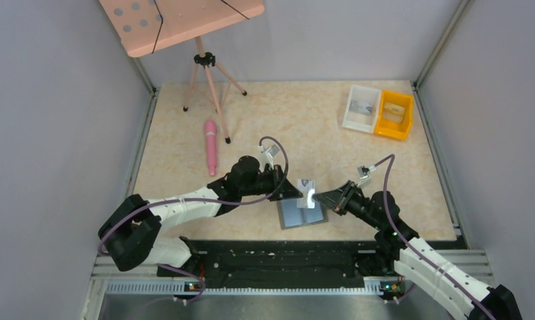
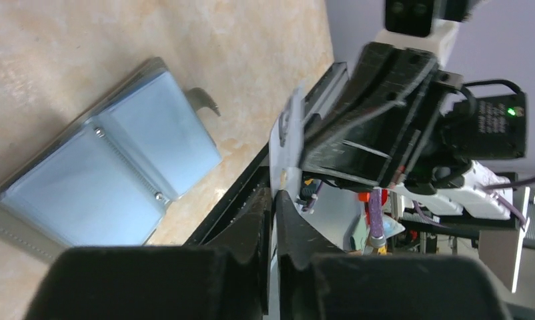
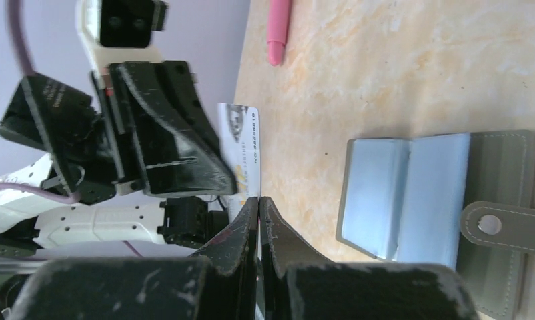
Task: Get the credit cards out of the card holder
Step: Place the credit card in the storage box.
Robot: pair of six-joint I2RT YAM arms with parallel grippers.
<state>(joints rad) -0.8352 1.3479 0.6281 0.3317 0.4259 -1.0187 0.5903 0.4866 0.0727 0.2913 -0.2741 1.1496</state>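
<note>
The card holder (image 1: 302, 215) lies open on the table near the front edge, its pale blue-grey inner panels up; it also shows in the left wrist view (image 2: 118, 173) and the right wrist view (image 3: 411, 193). A white credit card (image 1: 307, 191) is held in the air just above its far edge. My left gripper (image 1: 297, 193) is shut on the card's left side, seen edge-on in its own view (image 2: 276, 195). My right gripper (image 1: 318, 198) is shut on the card's right side (image 3: 259, 199). The card's printed face (image 3: 241, 143) shows there, with the left gripper's fingers (image 3: 178, 153) on it.
A pink pen-shaped object (image 1: 211, 147) lies at the left. A pink tripod (image 1: 208, 80) stands at the back left. A white bin (image 1: 361, 108) and a yellow bin (image 1: 394, 115) sit at the back right. The table's front edge is just in front of the holder.
</note>
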